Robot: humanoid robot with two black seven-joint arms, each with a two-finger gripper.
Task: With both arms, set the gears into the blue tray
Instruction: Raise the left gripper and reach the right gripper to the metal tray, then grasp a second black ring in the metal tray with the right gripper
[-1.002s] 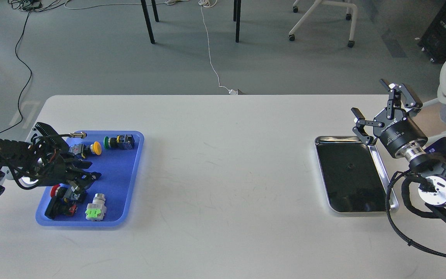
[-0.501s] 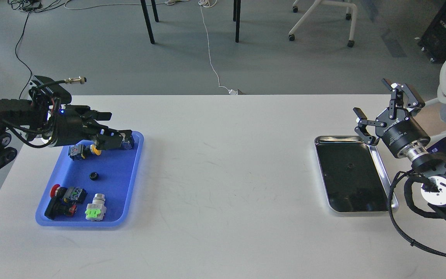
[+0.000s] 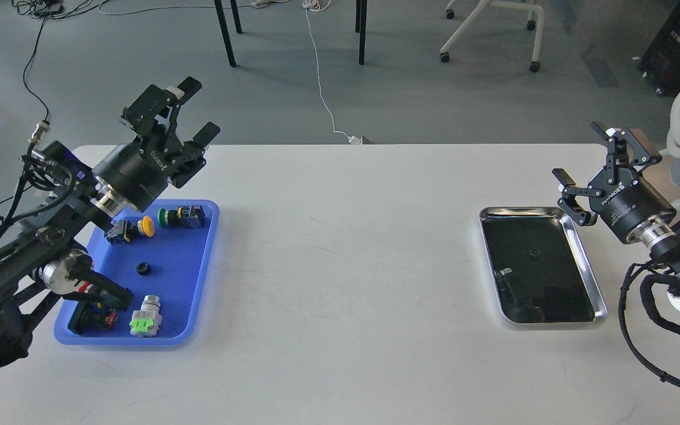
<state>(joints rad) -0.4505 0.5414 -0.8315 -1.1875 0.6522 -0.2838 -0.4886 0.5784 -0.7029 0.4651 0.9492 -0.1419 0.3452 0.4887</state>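
Black and very small, one gear (image 3: 143,268) now lies free on the floor of the blue tray (image 3: 198,283), between the yellow-capped switch (image 3: 147,226) and the grey switch with the green part (image 3: 146,317). A second ago the left gripper (image 3: 189,112) was low over this tray and hid the place; now it is lifted high above the tray's far edge, its fingers spread and empty. So the left arm's gear is delivered. The right gripper (image 3: 597,162) has moved a little to the right and is also spread, holding nothing, beside the steel tray (image 3: 588,268). A small dark thing (image 3: 533,254) stays in that tray; probably it is the second gear, not yet carried. The delivered gear seems to lie flat with its hole upward; being round, it has no long axis to point anywhere.
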